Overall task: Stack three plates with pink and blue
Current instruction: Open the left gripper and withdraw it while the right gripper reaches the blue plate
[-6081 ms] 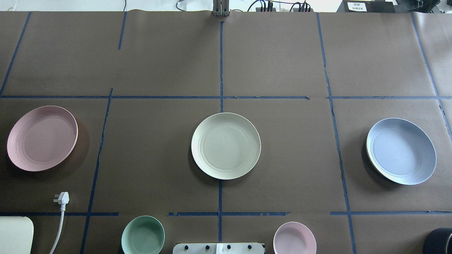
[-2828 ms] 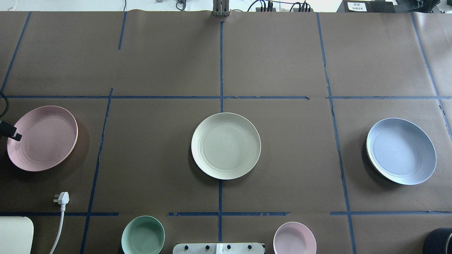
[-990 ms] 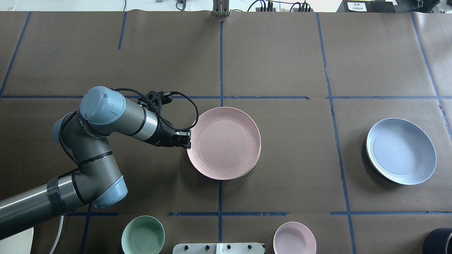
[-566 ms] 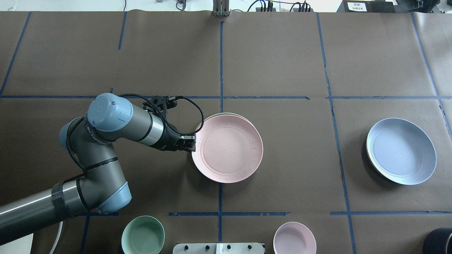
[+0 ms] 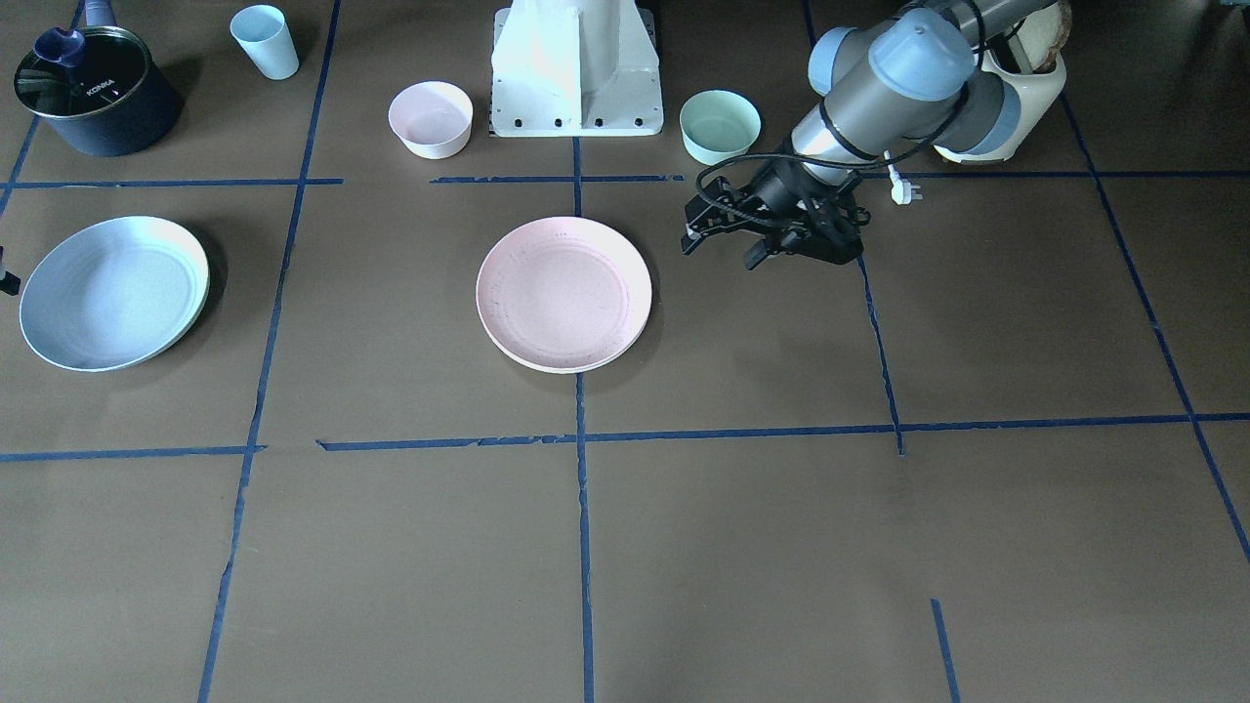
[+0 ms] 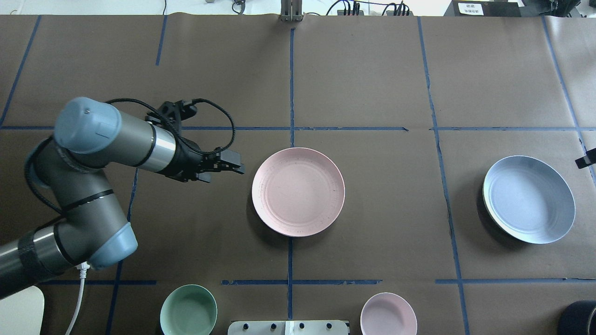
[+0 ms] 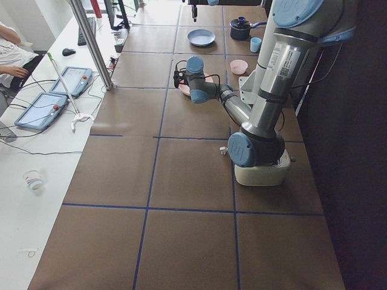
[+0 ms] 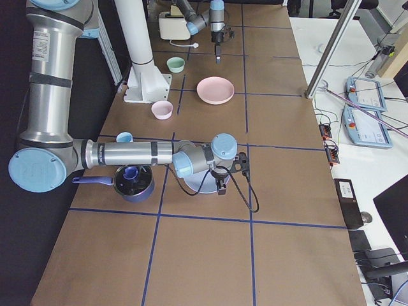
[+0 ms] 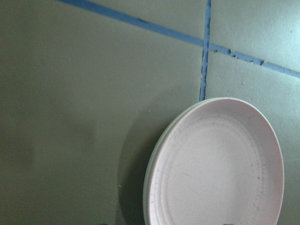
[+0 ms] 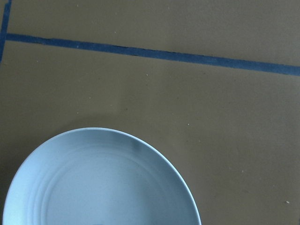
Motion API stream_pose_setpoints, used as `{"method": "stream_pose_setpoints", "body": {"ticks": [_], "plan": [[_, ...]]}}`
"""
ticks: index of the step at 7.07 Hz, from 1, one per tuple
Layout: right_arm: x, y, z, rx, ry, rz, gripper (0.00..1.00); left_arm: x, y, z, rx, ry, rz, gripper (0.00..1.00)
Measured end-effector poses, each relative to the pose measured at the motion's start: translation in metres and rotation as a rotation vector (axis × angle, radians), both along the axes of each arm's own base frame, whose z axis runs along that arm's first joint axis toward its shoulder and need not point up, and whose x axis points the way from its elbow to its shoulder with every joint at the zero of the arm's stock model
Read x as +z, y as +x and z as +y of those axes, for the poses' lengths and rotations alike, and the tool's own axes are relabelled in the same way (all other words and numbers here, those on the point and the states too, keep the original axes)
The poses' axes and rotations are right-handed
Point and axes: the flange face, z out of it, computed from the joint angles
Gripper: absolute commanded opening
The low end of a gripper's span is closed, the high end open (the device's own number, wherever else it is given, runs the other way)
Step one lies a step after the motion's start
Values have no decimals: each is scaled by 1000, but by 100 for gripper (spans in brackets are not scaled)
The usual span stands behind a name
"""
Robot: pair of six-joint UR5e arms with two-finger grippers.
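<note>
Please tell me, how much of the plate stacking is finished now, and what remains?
Done: the pale pink round matte plate lies on the cream round plate, whose rim peeks out beneath. In hand: nothing; the left end effector is open beside the stack, the right end effector hovers by the pale blue round plate. Left: placing the blue plate on top.
</note>
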Motion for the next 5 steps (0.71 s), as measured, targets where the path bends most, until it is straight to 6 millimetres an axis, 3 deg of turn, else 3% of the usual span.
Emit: {"method": "stream_pose_setpoints", "body": {"ticks": [1, 2, 3, 4, 5], "plan": [[15, -20, 8, 53, 0, -24, 97, 10, -20, 0, 2, 5, -6, 100], [33, -26, 20, 84, -9, -41, 94, 13, -30, -1, 6, 4, -7, 100], [48, -23, 34, 97, -27, -40, 84, 15, -33, -1, 8, 3, -7, 100], [58, -19, 45, 100, -43, -35, 54, 15, -35, -1, 9, 2, -7, 100], [64, -17, 51, 101, -54, -30, 39, 15, -35, -1, 9, 3, -6, 100]]}}
